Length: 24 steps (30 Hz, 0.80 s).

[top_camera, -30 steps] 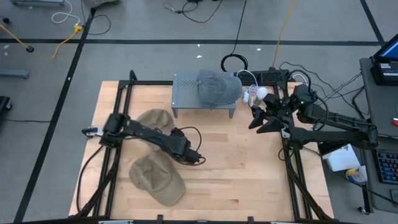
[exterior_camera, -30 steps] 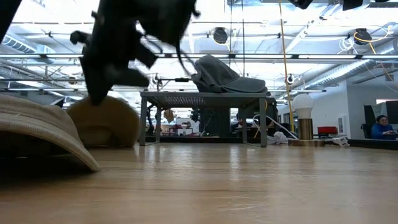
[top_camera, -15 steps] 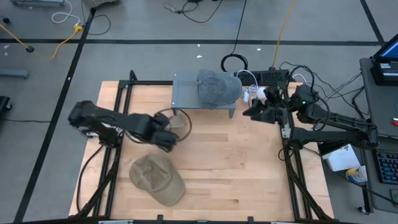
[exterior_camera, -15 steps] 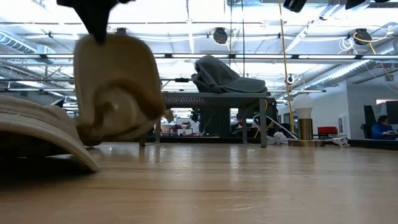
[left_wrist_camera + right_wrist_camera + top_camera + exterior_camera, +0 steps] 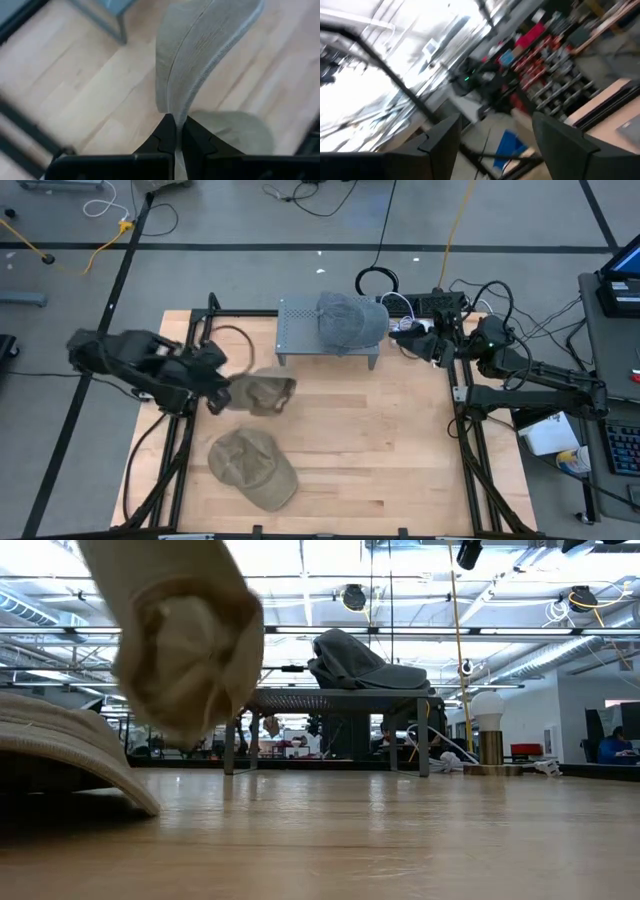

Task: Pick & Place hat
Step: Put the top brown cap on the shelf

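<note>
Since a second ago, left gripper (image 5: pixel 222 392) pulled back toward table's left edge, lifting tan hat (image 5: pixel 262 392) clear of wood; we see fingers pinched tight on its brim (image 5: pixel 172 100). Right gripper (image 5: pixel 428 340) retreated near far right corner, fingers spread, empty. Grey hat (image 5: pixel 348 320) sits on metal stand (image 5: pixel 297 330). Second tan hat (image 5: pixel 250 468) lies near front edge. We judge pick done, placement pending.
</note>
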Tool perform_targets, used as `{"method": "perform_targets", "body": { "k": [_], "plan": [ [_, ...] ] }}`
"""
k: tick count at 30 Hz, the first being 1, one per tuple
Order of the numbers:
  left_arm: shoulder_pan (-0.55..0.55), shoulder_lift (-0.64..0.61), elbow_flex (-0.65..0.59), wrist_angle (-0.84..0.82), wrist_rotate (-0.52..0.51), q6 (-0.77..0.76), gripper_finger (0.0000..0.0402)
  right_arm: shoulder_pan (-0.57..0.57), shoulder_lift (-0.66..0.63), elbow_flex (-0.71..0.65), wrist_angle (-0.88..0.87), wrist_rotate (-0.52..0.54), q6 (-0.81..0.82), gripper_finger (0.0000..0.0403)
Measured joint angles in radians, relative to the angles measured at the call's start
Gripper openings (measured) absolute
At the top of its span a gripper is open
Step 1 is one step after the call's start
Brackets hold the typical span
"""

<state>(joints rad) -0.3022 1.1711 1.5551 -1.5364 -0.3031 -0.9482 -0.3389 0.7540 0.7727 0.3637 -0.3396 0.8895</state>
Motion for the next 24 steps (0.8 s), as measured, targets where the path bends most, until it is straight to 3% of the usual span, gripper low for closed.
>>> {"method": "perform_targets", "body": {
  "k": [5, 10, 17, 24],
  "plan": [
    [-0.042, -0.127, 0.000, 0.132, -0.102, 0.074, 0.0009, 0.000, 0.000, 0.000, 0.034, 0.109, -0.020, 0.0238],
    [-0.077, -0.213, 0.000, 0.305, -0.191, 0.186, 0.0009, 0.000, 0.000, 0.000, 0.099, 0.154, -0.063, 0.0238],
    [-0.108, -0.244, 0.000, 0.561, -0.350, 0.384, 0.0009, 0.001, -0.001, 0.000, 0.228, 0.291, -0.121, 0.0238],
    [-0.112, -0.223, 0.000, 0.910, -0.497, 0.717, 0.0009, 0.001, 0.000, 0.000, 0.322, 0.347, -0.172, 0.0238]
  ]
}}
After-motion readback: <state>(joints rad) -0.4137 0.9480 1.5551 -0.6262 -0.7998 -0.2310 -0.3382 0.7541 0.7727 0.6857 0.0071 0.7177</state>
